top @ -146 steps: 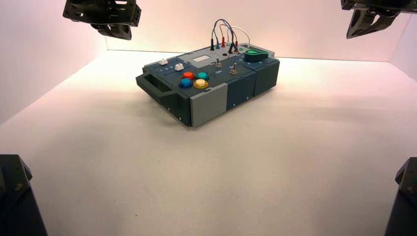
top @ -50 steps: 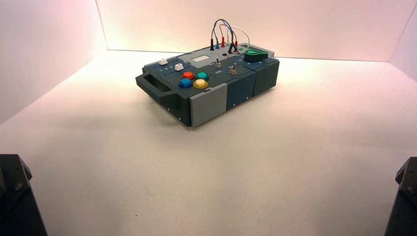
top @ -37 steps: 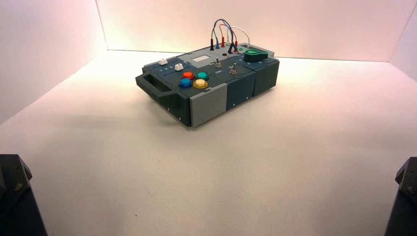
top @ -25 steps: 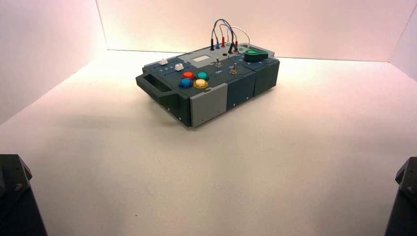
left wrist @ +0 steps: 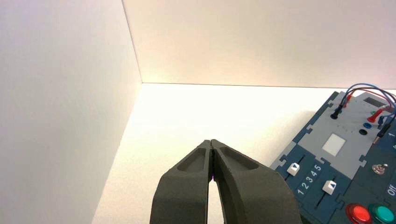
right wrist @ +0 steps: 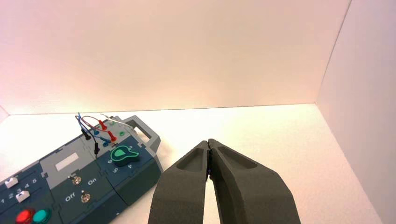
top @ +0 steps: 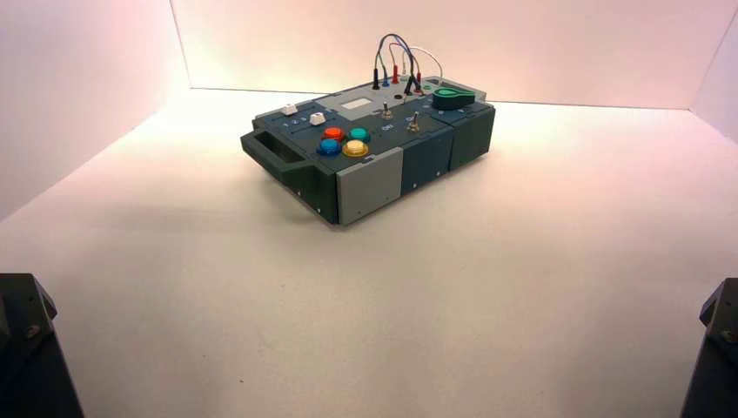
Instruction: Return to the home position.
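The dark blue and grey box (top: pixel 370 148) stands turned on the white table, toward the back. It bears red, green, blue and yellow buttons (top: pixel 344 141), two white sliders (top: pixel 303 114), two toggle switches (top: pixel 399 116), a green knob (top: pixel 450 95) and plugged wires (top: pixel 396 61). Neither gripper shows in the high view. In the left wrist view my left gripper (left wrist: pixel 211 143) is shut and empty, held high and off the box's slider end (left wrist: pixel 327 172). In the right wrist view my right gripper (right wrist: pixel 208 142) is shut and empty, held high off the box's knob end (right wrist: pixel 123 155).
White walls enclose the table at the back (top: pixel 435 43), left (top: pixel 78 87) and right. The two dark arm bases sit at the near corners, one at the left (top: pixel 26 357) and one at the right (top: pixel 715 348).
About three seconds ago both grippers showed at the top corners of the high view; they have since left it. Nothing on the table has moved in the last second.
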